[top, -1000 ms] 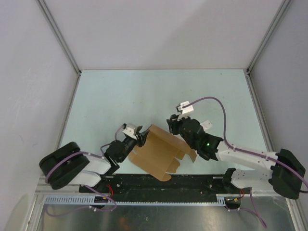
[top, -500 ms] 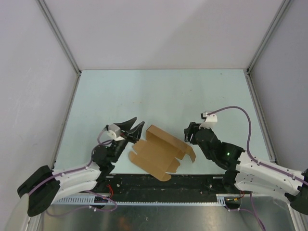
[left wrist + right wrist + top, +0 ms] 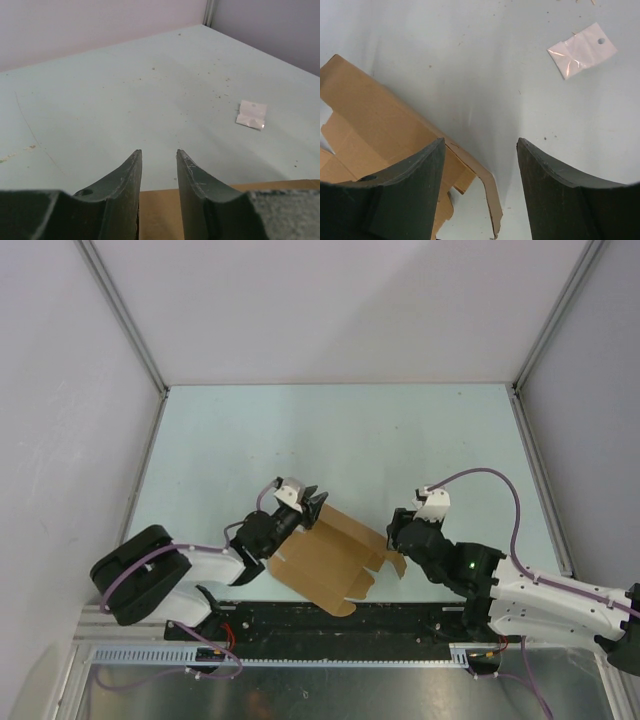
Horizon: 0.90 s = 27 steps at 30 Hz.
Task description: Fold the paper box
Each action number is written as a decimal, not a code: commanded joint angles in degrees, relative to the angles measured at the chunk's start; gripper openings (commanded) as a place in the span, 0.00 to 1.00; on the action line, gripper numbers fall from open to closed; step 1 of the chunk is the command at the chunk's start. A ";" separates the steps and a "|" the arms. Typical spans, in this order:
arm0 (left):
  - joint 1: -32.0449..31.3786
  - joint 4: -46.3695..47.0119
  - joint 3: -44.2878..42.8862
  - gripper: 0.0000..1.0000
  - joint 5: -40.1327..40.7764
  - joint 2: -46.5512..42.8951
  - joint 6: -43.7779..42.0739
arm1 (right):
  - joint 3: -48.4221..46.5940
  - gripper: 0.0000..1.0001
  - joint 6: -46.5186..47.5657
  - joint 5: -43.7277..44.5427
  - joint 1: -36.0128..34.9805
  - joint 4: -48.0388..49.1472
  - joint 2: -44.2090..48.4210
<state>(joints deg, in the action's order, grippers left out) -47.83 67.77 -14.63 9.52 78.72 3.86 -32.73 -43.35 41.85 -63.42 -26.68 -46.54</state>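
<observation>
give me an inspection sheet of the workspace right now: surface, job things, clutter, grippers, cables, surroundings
surface: pale green table, small dark specks scattered on it
job's things: paper box, tan cardboard, not yet closed up, lying near the front edge between the arms
clutter: one small clear plastic bag lying flat on the table beyond the box
grippers: left gripper open a little, over the box's edge, nothing between the tips; right gripper open wide, beside a box flap, holding nothing
cables: purple cables looping off both arms, clear of the box
surroundings: plain pale walls, metal frame posts

Left end effector [image 3: 158,152] parted over paper box [image 3: 160,215]; plastic bag [image 3: 251,114] right.
</observation>
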 commanded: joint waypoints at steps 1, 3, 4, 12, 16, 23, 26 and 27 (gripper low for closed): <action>-0.24 2.55 -3.12 0.38 1.82 2.93 -2.54 | 0.03 0.64 -2.87 3.33 -0.39 -2.41 0.84; -0.24 2.55 -3.21 0.35 2.43 4.42 -2.71 | 0.39 0.65 -2.96 3.33 -0.39 -2.85 1.28; -0.33 2.63 -3.03 0.34 2.52 4.86 -2.72 | 0.39 0.65 -2.97 3.16 -0.39 -3.12 1.45; -0.24 2.63 -1.80 0.22 1.47 6.45 -2.89 | 0.47 0.67 -1.30 -0.71 -0.39 -4.79 5.76; -0.24 2.63 -1.45 0.19 1.12 6.97 -2.98 | 0.47 0.67 0.90 -5.44 0.31 -3.83 4.80; -0.24 2.81 -1.01 0.15 0.85 8.56 -2.89 | 0.47 0.65 1.87 -7.83 1.63 -2.77 1.11; -0.24 3.07 -0.40 0.14 0.77 8.56 -2.72 | 0.47 0.64 2.40 -8.27 2.16 -2.24 0.49; -0.24 3.16 -0.40 0.14 0.59 8.47 -2.63 | 0.47 0.63 2.48 -8.27 2.33 -2.24 0.40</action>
<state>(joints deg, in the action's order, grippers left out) -47.83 68.49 -15.86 10.46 87.07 2.52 -32.21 -41.74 34.09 -61.73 -30.94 -45.80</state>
